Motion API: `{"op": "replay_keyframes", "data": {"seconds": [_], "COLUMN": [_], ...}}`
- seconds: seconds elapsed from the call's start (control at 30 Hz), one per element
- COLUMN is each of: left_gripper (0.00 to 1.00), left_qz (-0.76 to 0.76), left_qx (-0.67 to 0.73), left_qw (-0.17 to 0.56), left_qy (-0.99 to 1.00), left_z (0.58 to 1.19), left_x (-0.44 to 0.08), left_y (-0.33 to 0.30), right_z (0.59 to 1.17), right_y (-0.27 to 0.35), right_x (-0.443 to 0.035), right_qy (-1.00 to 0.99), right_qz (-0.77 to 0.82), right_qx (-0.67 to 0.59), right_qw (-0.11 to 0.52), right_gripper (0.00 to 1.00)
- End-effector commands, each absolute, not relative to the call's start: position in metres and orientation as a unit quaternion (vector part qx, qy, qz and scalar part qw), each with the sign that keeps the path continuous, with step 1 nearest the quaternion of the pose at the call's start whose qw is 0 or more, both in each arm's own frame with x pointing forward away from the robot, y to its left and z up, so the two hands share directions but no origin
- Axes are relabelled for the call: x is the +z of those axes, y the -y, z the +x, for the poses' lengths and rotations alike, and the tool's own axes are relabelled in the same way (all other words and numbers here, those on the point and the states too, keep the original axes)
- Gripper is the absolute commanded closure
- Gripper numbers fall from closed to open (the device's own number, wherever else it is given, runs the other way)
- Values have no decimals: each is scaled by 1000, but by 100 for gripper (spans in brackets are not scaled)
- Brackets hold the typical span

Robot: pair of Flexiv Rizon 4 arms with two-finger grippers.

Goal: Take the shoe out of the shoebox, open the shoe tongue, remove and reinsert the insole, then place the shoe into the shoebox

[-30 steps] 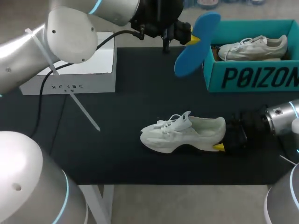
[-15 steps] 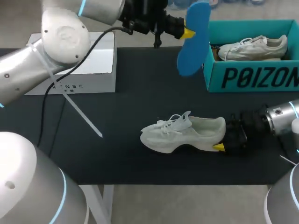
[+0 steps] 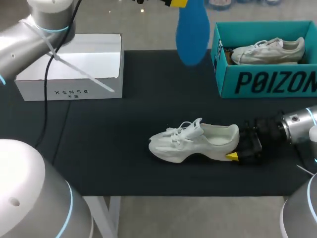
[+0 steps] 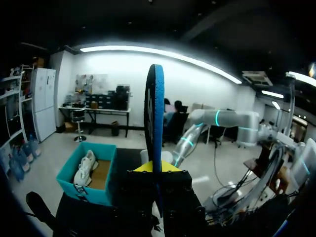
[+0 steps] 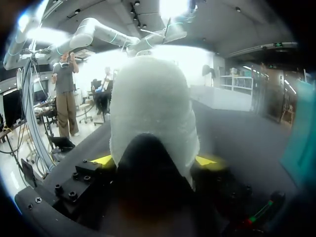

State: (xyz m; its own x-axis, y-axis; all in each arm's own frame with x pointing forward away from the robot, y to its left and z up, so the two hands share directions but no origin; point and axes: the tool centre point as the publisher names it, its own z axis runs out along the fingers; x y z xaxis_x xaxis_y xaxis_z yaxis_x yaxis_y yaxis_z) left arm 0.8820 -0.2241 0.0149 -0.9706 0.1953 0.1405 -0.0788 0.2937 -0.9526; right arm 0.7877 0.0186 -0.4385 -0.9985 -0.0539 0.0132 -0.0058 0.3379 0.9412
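A blue insole [image 3: 192,32] sticks out and up in the air above the table's far edge, my left gripper [image 3: 177,3] shut on its lower end. In the left wrist view the insole [image 4: 155,113] stands edge-on between the yellow tips of the left gripper [image 4: 158,168]. A white shoe [image 3: 195,141] lies on its sole on the black mat, toe to the left. My right gripper [image 3: 237,148] holds its heel from the right. In the right wrist view the heel [image 5: 153,108] fills the space between the yellow fingertips [image 5: 104,159], which press both its sides.
A teal shoebox [image 3: 262,82] stands at the back right with a second white shoe [image 3: 270,49] inside. It also shows in the left wrist view as the shoebox [image 4: 74,190]. A white box [image 3: 74,74] sits at the back left. A black mat [image 3: 124,129] covers the table.
My left arm has lifted the insole up and to the left, turning it to point to the bottom of the head view; the gripper is now at the view's top edge. The shoe and right arm have stayed put.
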Motion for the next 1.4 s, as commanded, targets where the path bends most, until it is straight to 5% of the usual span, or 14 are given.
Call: {"op": "replay_keyframes", "data": {"seconds": [0.03,0.47,1.17,1.2,1.3,1.4], "left_gripper": [100,100,100,100,100,100], "left_qz": [-89,-96,-99,-99,-99,-99], "left_qx": [571,550,552,552,552,552], "left_qw": [184,290,309,309,309,309], "left_qy": [795,778,768,768,768,768], "left_z": [897,917,921,921,921,921], "left_x": [35,72,84,84,84,84], "left_y": [223,213,213,213,213,213], "right_z": [788,788,788,788,788,788], "right_y": [-22,-22,-22,-22,-22,-21], "right_x": [-448,-448,-448,-448,-447,-446], "right_qy": [818,818,818,818,818,819], "right_qz": [18,18,18,18,18,16], "right_qx": [-574,-574,-574,-574,-575,-573], "right_qw": [20,20,20,20,20,19], "right_gripper": [100,100,100,92,0,0]}}
